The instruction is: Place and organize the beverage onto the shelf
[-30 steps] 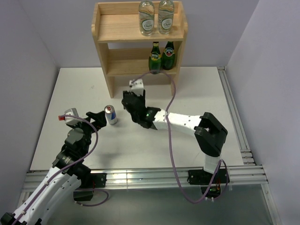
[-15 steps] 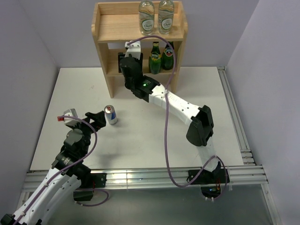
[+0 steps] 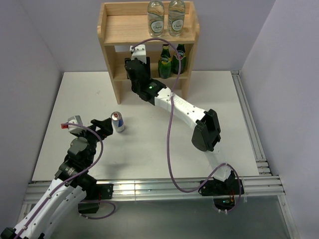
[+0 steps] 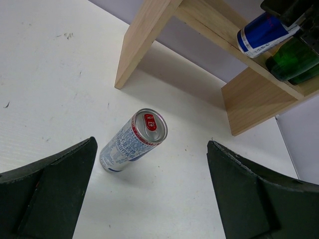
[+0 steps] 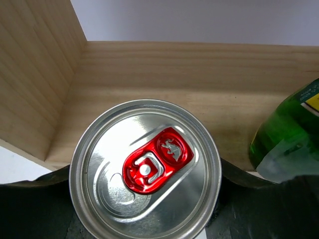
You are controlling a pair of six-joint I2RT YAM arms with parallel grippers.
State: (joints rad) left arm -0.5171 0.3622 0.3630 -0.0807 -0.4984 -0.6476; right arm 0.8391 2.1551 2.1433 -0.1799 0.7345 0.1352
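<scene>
The pine shelf (image 3: 124, 30) stands at the back of the table. Two water bottles (image 3: 165, 17) stand on its top board, and two green bottles (image 3: 171, 60) on the middle tier. My right gripper (image 3: 135, 65) reaches into the middle tier left of the green bottles. It is shut on a silver-blue-red can (image 5: 144, 169) whose red tab faces the right wrist camera, with a green bottle (image 5: 289, 134) just to its right. The second can (image 3: 118, 122) stands on the table. My left gripper (image 3: 102, 127) is open and empty just left of it, with the can (image 4: 133, 140) ahead between the fingers (image 4: 47, 189).
The left wrist view shows the shelf's side panel (image 4: 144, 45), the held can (image 4: 261, 34) and the green bottles (image 4: 294, 57) on the middle tier. The left half of the top board and the bottom tier hold nothing that I can see. A grey rail (image 3: 249, 124) runs along the table's right edge.
My right arm has stretched from over the table up to the shelf, carrying its can into the middle tier. The left arm and the table can have not moved.
</scene>
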